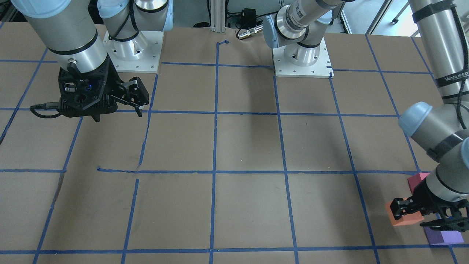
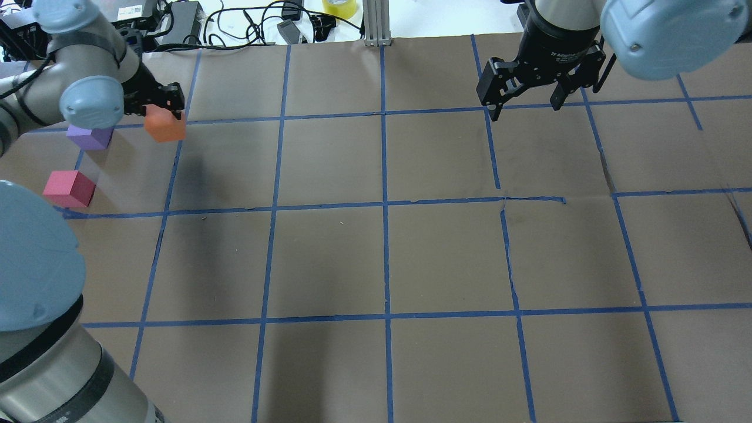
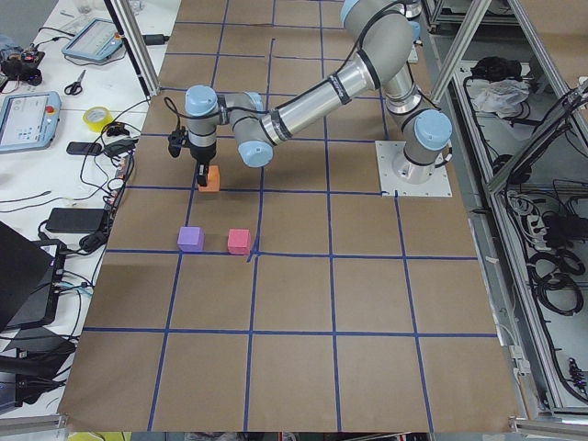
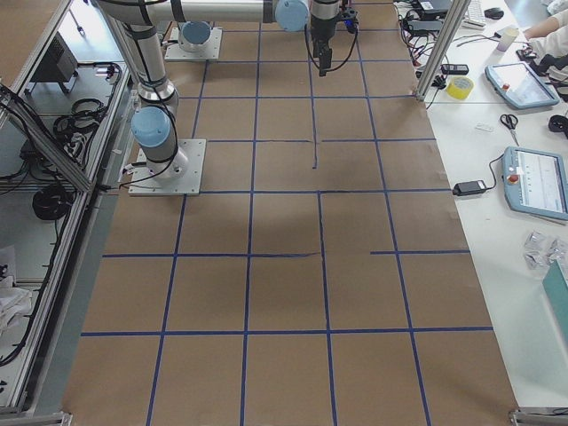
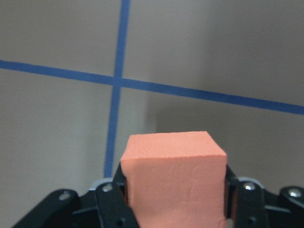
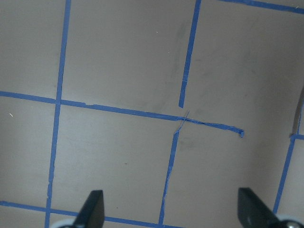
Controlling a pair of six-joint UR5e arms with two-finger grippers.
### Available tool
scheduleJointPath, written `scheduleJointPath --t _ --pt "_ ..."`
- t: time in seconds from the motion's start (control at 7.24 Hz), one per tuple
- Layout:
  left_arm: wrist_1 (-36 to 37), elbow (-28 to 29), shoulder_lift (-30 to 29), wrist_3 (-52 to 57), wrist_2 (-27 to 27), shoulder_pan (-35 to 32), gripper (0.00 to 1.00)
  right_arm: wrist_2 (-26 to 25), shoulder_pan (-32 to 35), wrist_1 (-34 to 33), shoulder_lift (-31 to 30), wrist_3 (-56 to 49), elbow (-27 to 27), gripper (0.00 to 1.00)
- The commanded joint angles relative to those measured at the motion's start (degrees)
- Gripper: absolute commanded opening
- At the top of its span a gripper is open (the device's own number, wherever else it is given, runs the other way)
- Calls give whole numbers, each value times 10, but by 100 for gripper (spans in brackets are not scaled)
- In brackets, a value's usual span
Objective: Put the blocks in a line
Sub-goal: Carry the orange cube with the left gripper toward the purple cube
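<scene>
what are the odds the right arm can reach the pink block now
Probably not: the right gripper hangs open far across the table, and the pink block lies over by the left arm.

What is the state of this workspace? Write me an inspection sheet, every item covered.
Surface: brown paper-covered table with a blue tape grid; tape broken in places.
Job's things: orange block held in the left gripper; purple block and red-pink block lie on the table, apart.
Clutter: nothing seen.
Grippers: left jaws shut on the orange block; right gripper open, empty, above the table.
Cables: black cables beyond the far edge.
Surroundings: yellow tape roll, tablets and scissors on a side bench.
</scene>
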Motion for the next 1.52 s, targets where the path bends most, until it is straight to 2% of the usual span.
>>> scheduleJointPath --t 0.0,0.41,0.55,0.69,0.97,1.38 --pt "-52 10 -3 31 -25 82 5 0 -1 -1 0 0 0 100" --pt "-77 34 -9 28 -34 90 4 0 -1 1 0 1 1 100" --pt "-79 53 -16 41 -33 91 0 0 -1 0 0 1 1 100" --pt "-78 63 -24 59 -34 91 0 0 -1 0 -1 2 1 100" --pt "-70 67 -35 124 -31 92 0 0 -1 0 -1 2 1 100" --pt "-69 78 -46 124 -34 94 0 0 1 0 -1 2 1 100"
